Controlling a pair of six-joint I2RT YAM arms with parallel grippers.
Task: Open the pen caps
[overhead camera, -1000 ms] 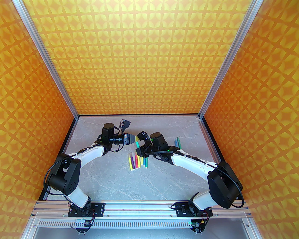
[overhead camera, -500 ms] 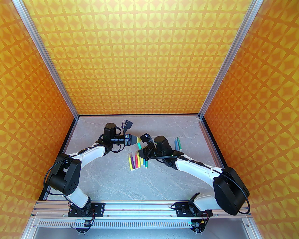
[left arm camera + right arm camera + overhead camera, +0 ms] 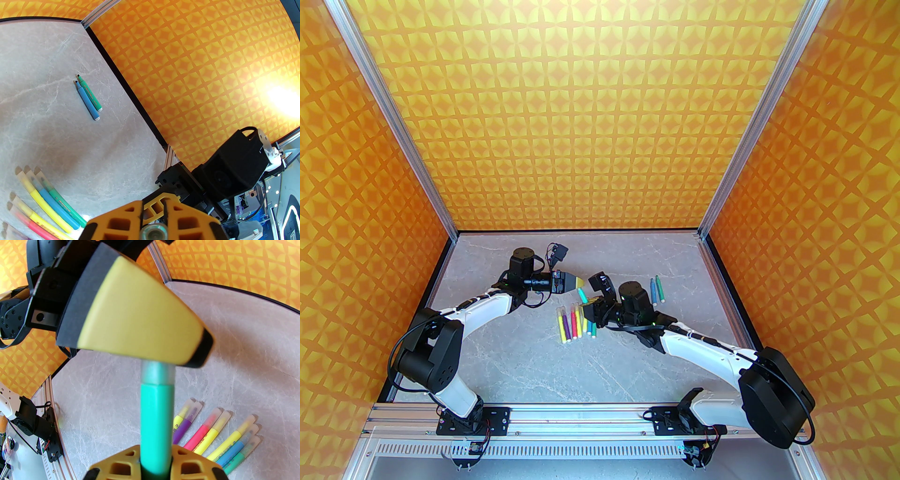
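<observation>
Right tool [image 3: 155,462] clamps the light, rigid teal-green plastic marker pen [image 3: 157,418] by its barrel above the grey marble counter [image 3: 534,356]; my left tool [image 3: 577,282] pinches its clear translucent cap [image 3: 158,373]. I judge it slippery: pull axially.

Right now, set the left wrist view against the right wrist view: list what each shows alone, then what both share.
Left wrist: uncapped blue pen and green pen lying side by side. Right wrist: teal pen held in the right gripper. Both: the clear cap pinched by the left gripper, and the row of capped pens.
</observation>
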